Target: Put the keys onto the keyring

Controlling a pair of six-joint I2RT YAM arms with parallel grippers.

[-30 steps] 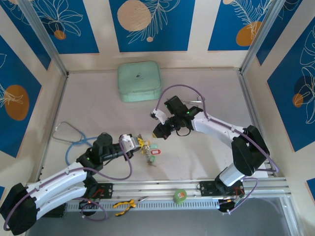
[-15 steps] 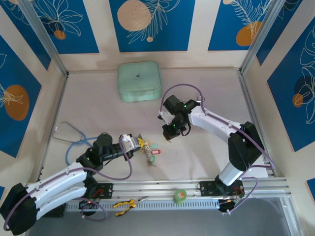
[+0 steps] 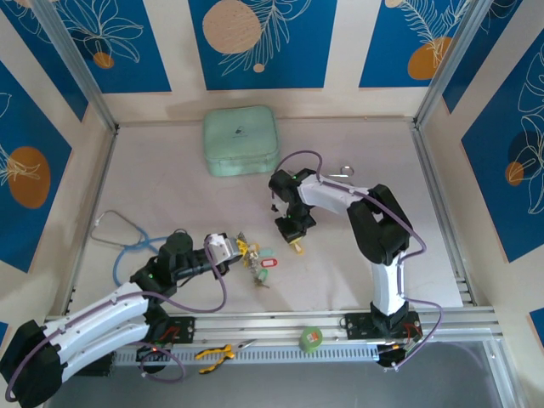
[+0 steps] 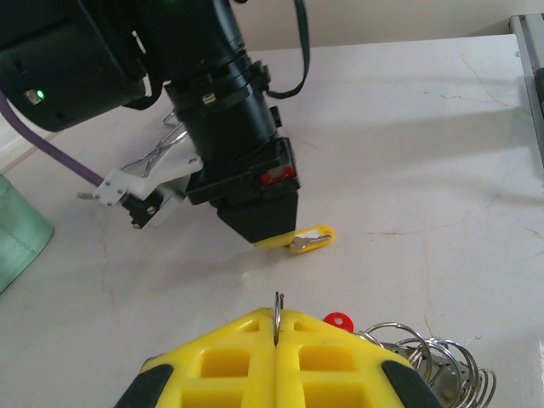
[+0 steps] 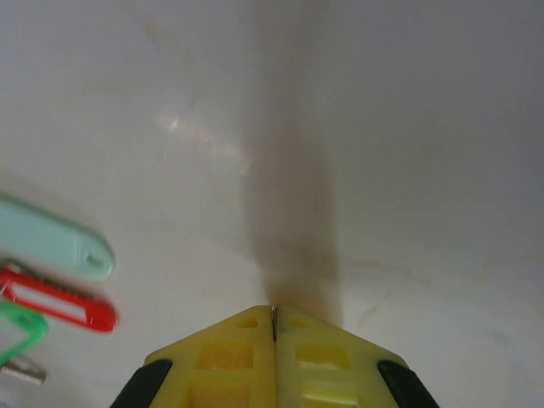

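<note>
Left fingers [image 4: 255,330] together, pinching keyring [image 4: 277,300] edge-up, probably to present its rim. Right fingers [image 5: 259,330] clamped on yellow-tagged key [image 4: 308,240], low over counter [image 4: 425,170], just beyond ring. Other keys [image 5: 59,304] nearby.

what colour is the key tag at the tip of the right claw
yellow; the key tag shows best in the left wrist view

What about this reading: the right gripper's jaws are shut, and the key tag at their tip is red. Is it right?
Not quite: the key tag at the tip of the right gripper is yellow, not red, as the left wrist view shows. The jaws are indeed shut.
</note>
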